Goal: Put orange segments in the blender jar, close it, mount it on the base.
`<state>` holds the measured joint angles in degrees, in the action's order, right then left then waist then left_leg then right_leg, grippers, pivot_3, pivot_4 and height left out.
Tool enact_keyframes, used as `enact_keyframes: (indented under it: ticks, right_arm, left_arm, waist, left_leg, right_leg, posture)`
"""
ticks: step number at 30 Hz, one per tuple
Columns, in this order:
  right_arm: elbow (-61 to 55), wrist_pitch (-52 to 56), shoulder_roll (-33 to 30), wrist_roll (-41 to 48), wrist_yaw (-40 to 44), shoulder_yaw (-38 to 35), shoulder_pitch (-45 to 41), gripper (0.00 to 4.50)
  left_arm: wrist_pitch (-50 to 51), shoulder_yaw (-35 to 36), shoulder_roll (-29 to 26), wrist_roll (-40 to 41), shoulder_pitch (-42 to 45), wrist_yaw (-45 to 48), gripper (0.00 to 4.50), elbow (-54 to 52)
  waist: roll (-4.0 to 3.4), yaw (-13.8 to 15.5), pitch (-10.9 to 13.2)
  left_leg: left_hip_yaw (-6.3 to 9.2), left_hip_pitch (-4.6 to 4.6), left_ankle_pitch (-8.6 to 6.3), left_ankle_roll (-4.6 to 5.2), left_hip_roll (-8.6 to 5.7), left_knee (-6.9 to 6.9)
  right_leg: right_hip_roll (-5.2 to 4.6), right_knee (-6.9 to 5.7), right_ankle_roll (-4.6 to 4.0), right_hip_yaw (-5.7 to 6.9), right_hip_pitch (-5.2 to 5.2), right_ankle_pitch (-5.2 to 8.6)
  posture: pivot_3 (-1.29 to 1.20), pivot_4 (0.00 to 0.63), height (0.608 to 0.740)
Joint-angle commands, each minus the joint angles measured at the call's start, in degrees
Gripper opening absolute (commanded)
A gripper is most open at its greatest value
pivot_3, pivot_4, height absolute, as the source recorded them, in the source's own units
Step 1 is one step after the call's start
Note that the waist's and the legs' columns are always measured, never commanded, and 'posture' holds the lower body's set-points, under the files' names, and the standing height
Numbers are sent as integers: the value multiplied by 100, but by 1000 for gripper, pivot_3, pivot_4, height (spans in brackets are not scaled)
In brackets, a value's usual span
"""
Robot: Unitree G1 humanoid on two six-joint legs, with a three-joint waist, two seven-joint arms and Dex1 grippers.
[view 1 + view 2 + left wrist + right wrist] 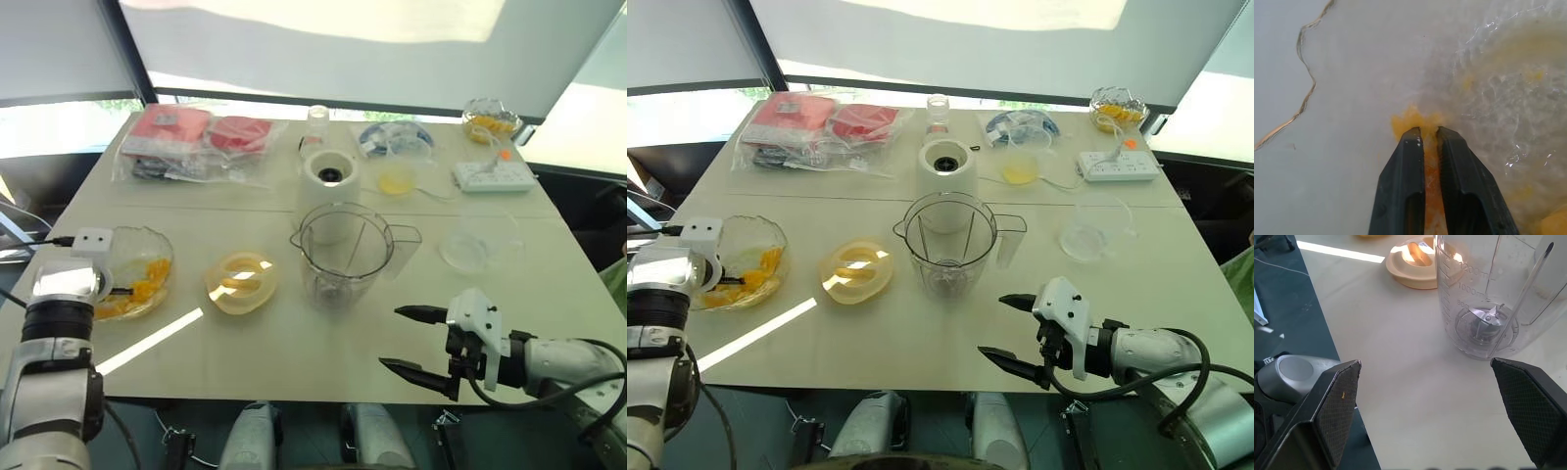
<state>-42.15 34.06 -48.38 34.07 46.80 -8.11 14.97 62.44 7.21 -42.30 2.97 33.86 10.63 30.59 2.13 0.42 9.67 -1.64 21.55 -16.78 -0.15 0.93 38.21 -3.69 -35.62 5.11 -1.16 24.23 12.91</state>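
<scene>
The clear blender jar (344, 253) stands upright and uncapped mid-table, its blade visible at the bottom (1484, 322). Its yellow lid (241, 281) lies to the left of it, and the white base (329, 176) stands just behind it. A glass bowl (147, 266) of orange segments (144, 287) sits at the table's left. My left gripper (1427, 133) is down inside that bowl, its jaws pinched on an orange segment (1415, 119). My right gripper (409, 342) hovers open near the front edge, right of the jar, nothing between its fingers.
At the back lie bagged red items (191, 137), a small glass jar (316, 122), a white power strip (493, 176), a yellow-filled dish (396, 179) and another bowl of orange pieces (490, 119). An empty clear dish (474, 247) sits right of the jar.
</scene>
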Motion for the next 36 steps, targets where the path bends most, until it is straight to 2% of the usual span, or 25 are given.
enact_keyframes:
  ticks: [1, 4, 5, 6, 7, 11, 17, 21, 28, 36]
  right_arm:
    - [-136, -64, 23, 33, 3, -28, -70, 4500]
    - [-92, -85, 20, 7, 23, 4, -106, 4500]
    - [-71, -95, 24, -6, 29, 26, -124, 4500]
    - [-58, -101, 28, -14, 35, 48, -140, 4500]
    - [-50, -111, 37, -24, 37, 68, -143, 4500]
    - [-60, -128, 69, -42, 25, 117, -138, 4500]
    - [19, -203, 175, -148, 43, 312, -211, 4500]
    - [129, -289, 270, -237, 71, 480, -310, 4500]
    - [147, -330, 349, -269, 35, 614, -368, 4500]
    - [18, -265, 375, -234, -62, 576, -323, 4500]
  left_arm:
    - [107, 119, -97, -89, -85, -47, 486, -129]
    - [197, 134, -138, -96, -95, -25, 486, -288]
    - [315, 137, -168, -91, -110, -12, 867, -449]
    - [433, 153, -191, -84, -127, -8, 1020, -619]
    - [574, 202, -199, -77, -151, -31, 1385, -821]
    - [1187, 455, -172, -63, -258, -141, 3360, -1631]
    - [2440, 896, 19, -89, -495, -324, 3360, -3051]
    - [2783, 980, 73, -115, -646, -385, 3360, -3461]
    - [2605, 1108, 201, -223, -768, -581, 3360, -3348]
    - [1804, 1203, 711, -364, -534, -1016, 3360, -2492]
  waist:
    - [0, -6, 0]
    - [1, -11, 1]
    - [2, -12, 1]
    - [4, -15, 2]
    - [4, -15, 2]
    - [7, 5, 4]
    - [8, 8, 5]
    - [8, 13, 5]
    - [8, 16, 5]
    - [9, 24, 5]
  left_leg:
    - [0, 0, 0, 0, 0, 0]
    - [0, 0, 0, 0, 0, 0]
    - [0, 1, 0, 0, 0, 0]
    - [0, 3, 0, 0, 0, 0]
    - [0, 4, 0, 0, 0, 0]
    - [1, 10, 0, 0, 0, 0]
    - [3, 10, 0, -1, 1, -2]
    - [2, 9, 0, -1, -1, -1]
    - [4, 10, 0, -1, 0, -1]
    - [4, 10, 0, -1, -1, -1]
  right_leg:
    - [0, 0, 0, 0, 0, 0]
    - [0, 0, 0, 0, 1, 0]
    - [-1, 1, 0, 0, 1, 0]
    - [-1, 3, 0, 0, 1, 0]
    - [-1, 4, 0, 0, 2, 0]
    - [-3, 10, 0, 1, 3, 0]
    - [-4, 10, 0, 1, 4, 0]
    - [-2, 10, 0, 0, 4, 0]
    - [-2, 11, -1, 1, 4, 0]
    - [-4, 12, -1, 1, 3, 0]
  posture:
    - [0, 150, 740]
    - [0, 150, 740]
    - [0, 150, 740]
    - [0, 150, 740]
    - [0, 150, 740]
    - [0, 150, 740]
    - [0, 150, 740]
    - [0, 150, 740]
    - [0, 150, 740]
    - [0, 150, 740]
